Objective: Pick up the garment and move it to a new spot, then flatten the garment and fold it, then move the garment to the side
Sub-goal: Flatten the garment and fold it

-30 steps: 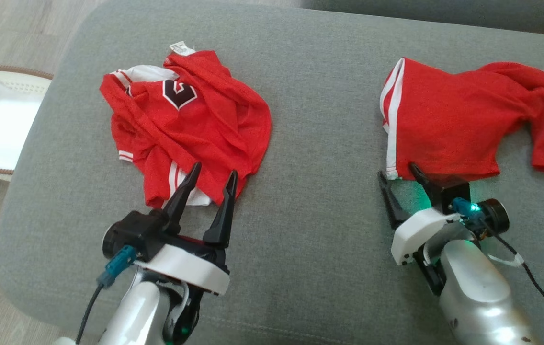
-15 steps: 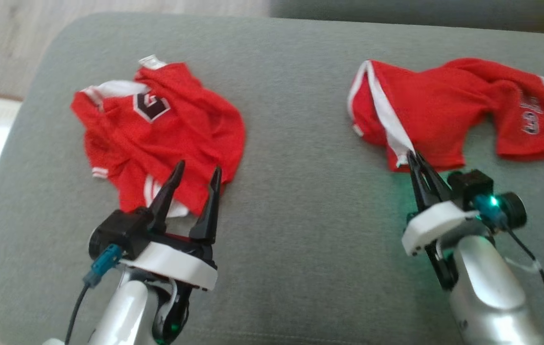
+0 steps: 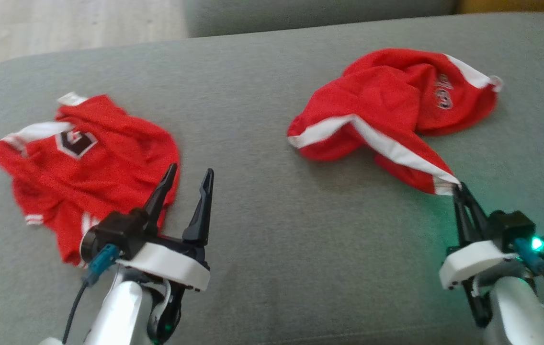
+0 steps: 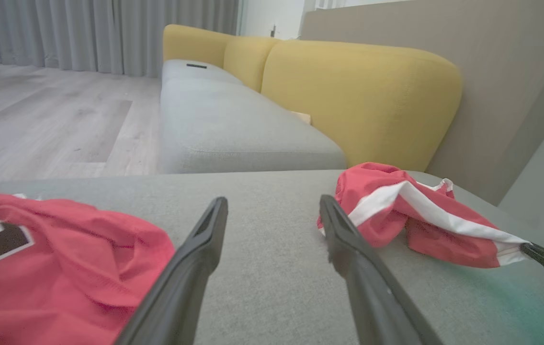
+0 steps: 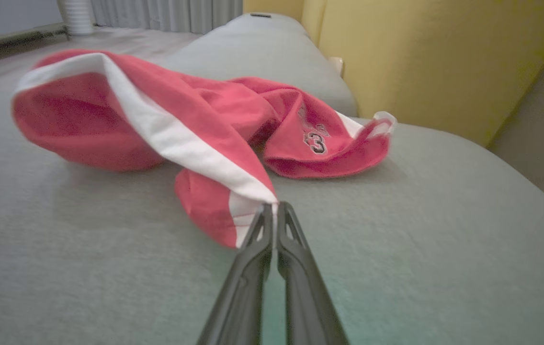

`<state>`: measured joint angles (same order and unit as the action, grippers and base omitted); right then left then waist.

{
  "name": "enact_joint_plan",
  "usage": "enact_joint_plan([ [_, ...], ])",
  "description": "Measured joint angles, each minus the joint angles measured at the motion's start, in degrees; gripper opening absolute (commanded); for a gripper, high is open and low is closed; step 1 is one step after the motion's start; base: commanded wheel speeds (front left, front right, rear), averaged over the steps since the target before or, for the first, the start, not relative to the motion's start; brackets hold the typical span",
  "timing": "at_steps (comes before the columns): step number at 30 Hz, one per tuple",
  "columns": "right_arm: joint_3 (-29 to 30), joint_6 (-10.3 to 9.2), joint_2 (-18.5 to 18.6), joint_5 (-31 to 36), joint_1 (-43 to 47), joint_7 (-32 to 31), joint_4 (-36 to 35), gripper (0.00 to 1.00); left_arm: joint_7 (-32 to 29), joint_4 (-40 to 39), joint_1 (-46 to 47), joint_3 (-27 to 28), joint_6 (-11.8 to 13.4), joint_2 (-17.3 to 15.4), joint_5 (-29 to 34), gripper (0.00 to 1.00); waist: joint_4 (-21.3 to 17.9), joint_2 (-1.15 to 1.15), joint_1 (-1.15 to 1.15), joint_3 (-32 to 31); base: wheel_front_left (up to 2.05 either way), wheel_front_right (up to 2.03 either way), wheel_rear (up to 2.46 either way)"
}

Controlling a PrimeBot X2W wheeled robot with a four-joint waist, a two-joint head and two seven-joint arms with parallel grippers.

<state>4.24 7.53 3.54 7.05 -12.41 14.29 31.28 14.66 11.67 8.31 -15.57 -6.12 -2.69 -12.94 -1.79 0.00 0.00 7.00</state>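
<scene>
Right gripper (image 3: pixel 460 192), clenched on the white-striped corner of the red garment (image 3: pixel 387 91), whose bulk lies on the grey cushion (image 3: pixel 272 249) beyond and left of that gripper, long axis running away from it; left gripper (image 3: pixel 189 172), released, is farther off.

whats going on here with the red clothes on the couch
The robot's right gripper is shut on the white-trimmed corner of a red garment, holding that corner up while the rest lies bunched on the grey cushion. Its left gripper is open and holds nothing, hovering by the edge of a second crumpled red jersey. No flattening or folding is done yet.
</scene>
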Motion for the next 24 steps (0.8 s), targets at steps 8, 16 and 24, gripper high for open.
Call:
enact_joint_plan([
  [8,6.0,0.01,0.9,4.1,1.4,-2.7,-4.3,0.00,0.0,3.1,2.3,-2.9,-1.0,0.0,1.5,1.00,-5.2,0.00,0.00,2.1,0.00,0.00,0.00],
  [16,8.9,0.01,0.0,6.6,1.4,-3.8,-6.6,0.00,0.0,8.6,6.8,-12.5,-1.0,-0.5,-1.1,1.00,-8.2,0.00,0.00,4.0,0.00,0.00,0.00],
  [24,8.5,0.01,-0.8,7.1,0.7,-4.2,-6.6,0.00,0.0,19.7,15.9,-15.2,-1.0,-1.1,-2.5,1.00,-10.9,0.00,0.00,6.0,0.00,0.00,0.00],
])
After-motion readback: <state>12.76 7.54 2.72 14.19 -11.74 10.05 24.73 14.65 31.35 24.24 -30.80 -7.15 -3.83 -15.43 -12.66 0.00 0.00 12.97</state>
